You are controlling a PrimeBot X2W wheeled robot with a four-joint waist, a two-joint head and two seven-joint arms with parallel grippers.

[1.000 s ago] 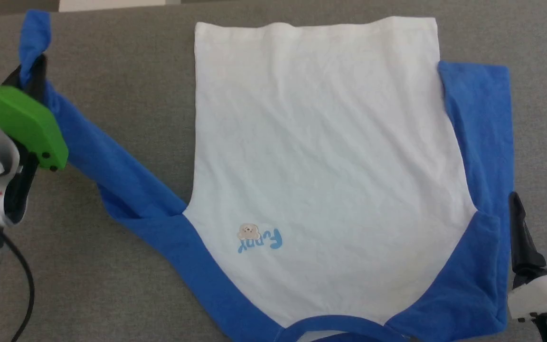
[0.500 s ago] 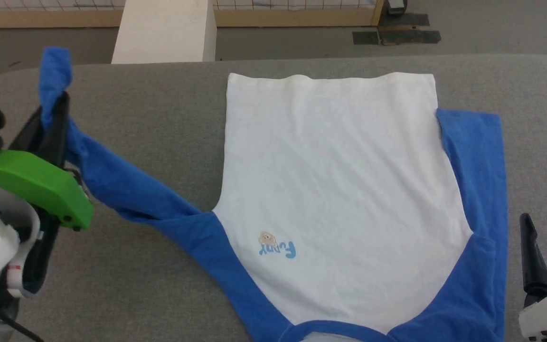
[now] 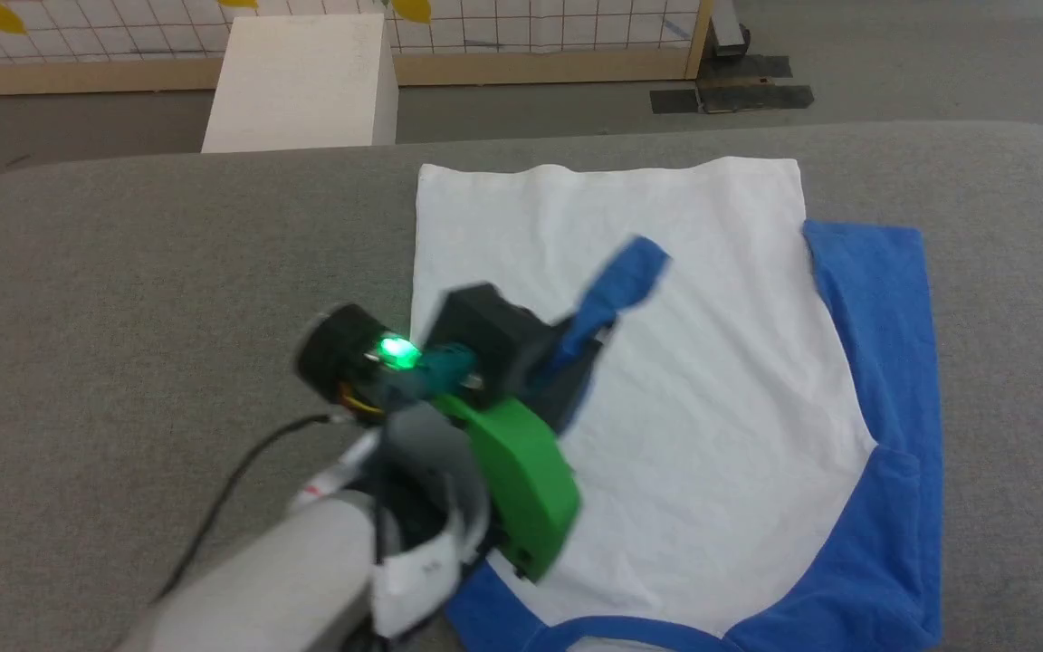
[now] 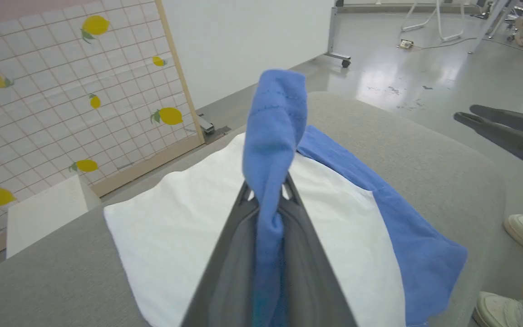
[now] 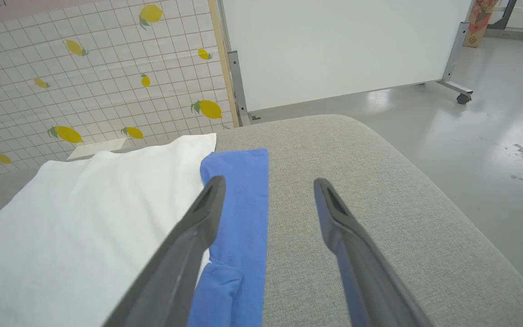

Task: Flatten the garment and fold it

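Sleeve-fold step is in hand, it seems: the garment [image 3: 712, 407] is spread flat on the grey table [image 3: 168, 272], collar at 6 o'clock. Its left blue sleeve [image 3: 632, 270] is pinched in the closed left gripper [image 4: 268, 200] and held up over the white body, cuff aimed at about 1 o'clock. The right gripper [image 5: 268, 184] is parked wide apart at 4 o'clock (nothing held). Next, the sleeve probably needs to be lowered flat across the chest and let go without bunching. A second ago it was stretched out toward 10 o'clock, off the body.
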